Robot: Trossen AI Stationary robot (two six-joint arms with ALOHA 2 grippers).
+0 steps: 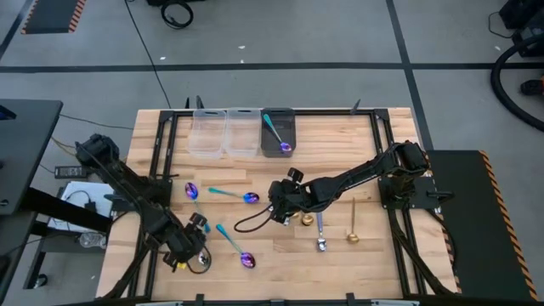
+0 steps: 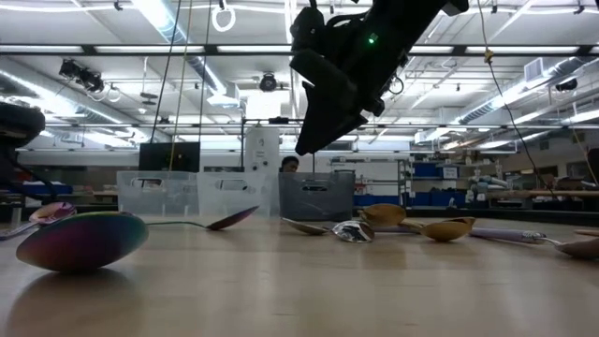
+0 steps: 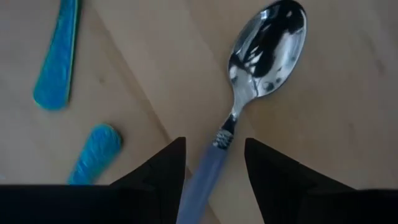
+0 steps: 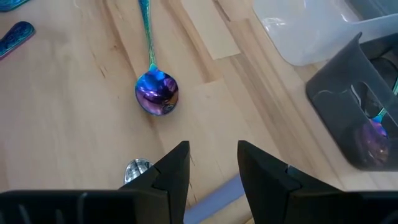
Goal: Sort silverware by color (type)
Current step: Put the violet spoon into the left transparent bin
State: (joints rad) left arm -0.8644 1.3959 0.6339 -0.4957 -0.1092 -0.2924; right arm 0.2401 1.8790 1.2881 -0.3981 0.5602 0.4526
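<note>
Several slim spoons lie flat on the wooden table (image 1: 340, 136). My left gripper (image 3: 214, 165) is open near the near-left corner, its fingers on either side of a silver spoon's lilac handle (image 3: 205, 180), just behind the bowl (image 3: 270, 43). My right gripper (image 4: 212, 168) is open and raised over mid-table (image 2: 314, 140), above another lilac handle (image 4: 217, 199). An iridescent spoon's bowl (image 4: 157, 93) lies just ahead of it. Two more teal-handled spoons (image 1: 191, 189) (image 1: 236, 248), two gold spoons (image 1: 306, 219) (image 1: 351, 225) and a silver one (image 1: 321, 234) are scattered about.
Three bins stand side by side at the far edge: two clear ones (image 1: 206, 133) (image 1: 242, 132) and a grey one (image 1: 278, 136) holding an iridescent spoon (image 4: 373, 124). A black cable (image 1: 248, 223) loops above the table beside my right gripper. Teal handles (image 3: 56, 56) lie close to my left gripper.
</note>
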